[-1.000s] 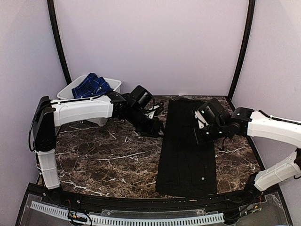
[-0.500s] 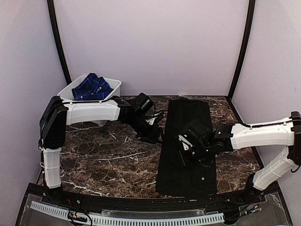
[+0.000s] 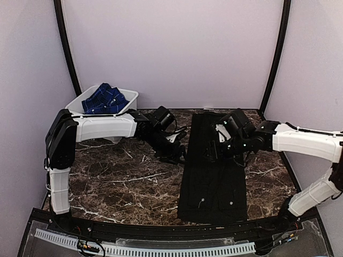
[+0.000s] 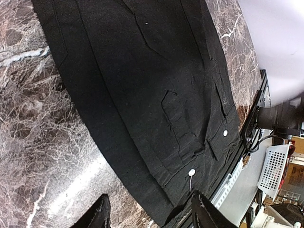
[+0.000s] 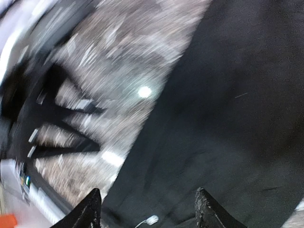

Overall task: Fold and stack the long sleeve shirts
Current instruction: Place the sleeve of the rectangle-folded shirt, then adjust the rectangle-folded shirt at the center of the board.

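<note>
One black shirt (image 3: 214,184) flat: left end effector (image 3: 176,156) beside, right end effector (image 3: 211,153) over

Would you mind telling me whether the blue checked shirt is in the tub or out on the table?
In: the blue checked shirt lies bunched inside the white tub, rising above its rim.

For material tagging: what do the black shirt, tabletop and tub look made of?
Black shirt: matte woven cloth, going by creases and stitched seams. Tabletop: glossy brown marble or a marble-look laminate; white veins, glare. Tub: white, smooth, likely plastic.
</note>
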{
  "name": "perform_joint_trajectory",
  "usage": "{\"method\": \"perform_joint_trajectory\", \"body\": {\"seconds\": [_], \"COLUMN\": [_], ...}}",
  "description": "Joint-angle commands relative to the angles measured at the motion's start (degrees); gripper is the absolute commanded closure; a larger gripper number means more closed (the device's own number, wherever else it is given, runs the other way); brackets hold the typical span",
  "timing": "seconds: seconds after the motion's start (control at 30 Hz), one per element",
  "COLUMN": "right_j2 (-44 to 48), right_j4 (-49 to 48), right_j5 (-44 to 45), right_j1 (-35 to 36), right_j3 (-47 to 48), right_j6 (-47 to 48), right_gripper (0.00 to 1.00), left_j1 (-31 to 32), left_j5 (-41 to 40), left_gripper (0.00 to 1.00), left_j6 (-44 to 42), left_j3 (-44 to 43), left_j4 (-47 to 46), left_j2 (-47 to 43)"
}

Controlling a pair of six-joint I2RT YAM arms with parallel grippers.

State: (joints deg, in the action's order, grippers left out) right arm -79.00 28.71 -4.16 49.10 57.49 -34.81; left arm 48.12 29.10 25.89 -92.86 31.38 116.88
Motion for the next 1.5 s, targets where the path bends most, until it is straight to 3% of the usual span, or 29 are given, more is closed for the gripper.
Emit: {"method": "perform_joint_trajectory", "body": {"seconds": [0.0, 0.17, 0.33, 0.53, 0.83, 1.0, 1.13, 1.47], "right_j2": [0.54, -3.73, -8.3, -12.15, -16.94, -16.8, -17.94, -19.64], "right_j4": [0.19, -6.43, -12.57, -17.22, -21.38, -21.29, -20.81, -19.76], "right_j5": [3.94, 2.55, -2.08, -5.26, -8.82, -3.93, -2.02, 1.63], "right_j1": [-12.92, -23.56, -29.41, -31.88, -32.22, -32.47, -32.53, -32.58], "right_j3": [1.4, 1.13, 0.31, -0.38, -1.22, -1.66, -1.08, 0.63], "right_j6": [1.76, 2.71, 2.61, 2.55, 1.32, 1.33, 1.65, 2.35], "right_gripper": [0.39, 0.47, 0.54, 0.55, 0.58, 0.57, 0.57, 0.59], "left_j1": [-0.04, -0.24, -1.0, -2.42, -4.58, -4.82, -5.71, -7.3], "left_j5": [-1.22, -7.38, -15.37, -20.68, -17.25, -20.86, -27.94, -27.68], "left_gripper": [0.43, 0.45, 0.46, 0.44, 0.35, 0.31, 0.34, 0.41], "left_j6": [-0.89, -1.18, -1.28, -3.06, -1.52, 0.2, 1.01, 1.8], "left_j3": [0.62, -4.14, -13.67, -27.0, -45.19, -45.43, -45.35, -45.6], "left_j4": [-0.67, -3.38, -8.02, -13.54, -24.03, -25.54, -22.51, -17.48], "left_j2": [-0.34, 2.36, 7.61, 16.83, 33.5, 36.1, 36.05, 38.78]}}
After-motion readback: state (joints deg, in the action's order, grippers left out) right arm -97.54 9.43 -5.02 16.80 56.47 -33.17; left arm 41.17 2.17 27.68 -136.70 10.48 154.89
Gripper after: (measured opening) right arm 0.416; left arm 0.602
